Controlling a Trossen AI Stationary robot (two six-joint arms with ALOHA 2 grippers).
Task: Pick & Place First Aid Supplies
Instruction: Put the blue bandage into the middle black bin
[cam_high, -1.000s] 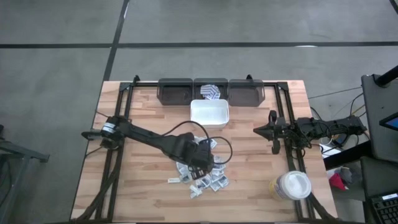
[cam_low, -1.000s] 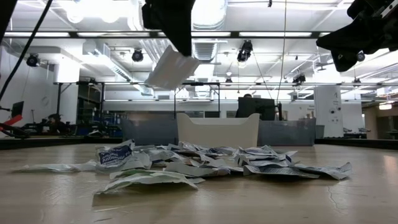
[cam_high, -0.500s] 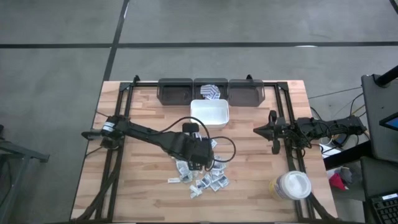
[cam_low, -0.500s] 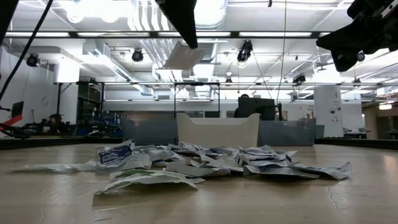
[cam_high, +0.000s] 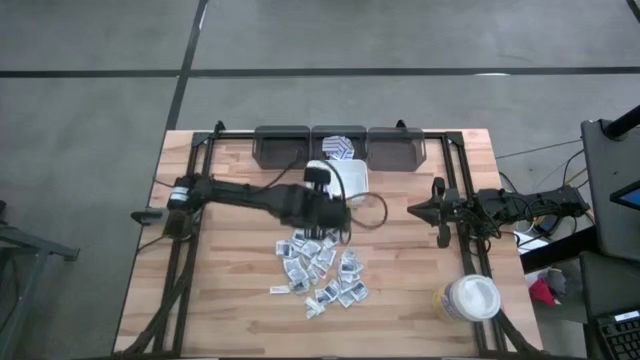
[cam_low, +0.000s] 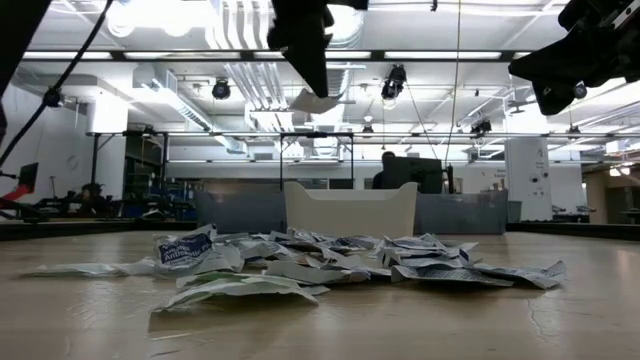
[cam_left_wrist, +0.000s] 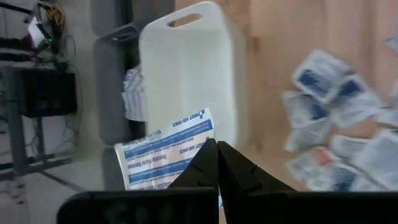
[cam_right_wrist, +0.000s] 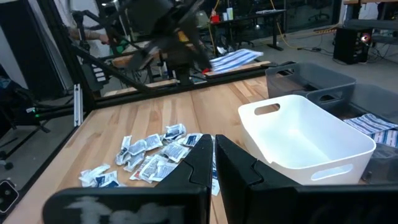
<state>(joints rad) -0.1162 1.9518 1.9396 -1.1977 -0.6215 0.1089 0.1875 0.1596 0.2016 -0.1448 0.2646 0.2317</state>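
My left gripper is shut on one oblong white sachet with blue print and hangs in the air just at the near-left side of the white bin. The low view shows this sachet high above the table under the gripper. The other sachets lie in a loose heap on the wood, nearer than the bin. My right gripper waits shut at the table's right side, above the wood. My left gripper pinches the oblong sachet between its two fingers at one long edge. The sachet is lifted clear of the table. It sticks out sideways from the fingertips, roughly level, with its printed face toward the wrist camera.
Three dark grey bins stand in a row along the far edge; the middle one holds striped sachets. A white round lidded tub stands at the near right corner. Black rails run along both sides.
My left gripper has carried the sachet from over the heap toward the far edge, up to the white bin, staying shut. In the low view the sachet has gone from hanging tilted to lying nearly level. The heap now lies uncovered.
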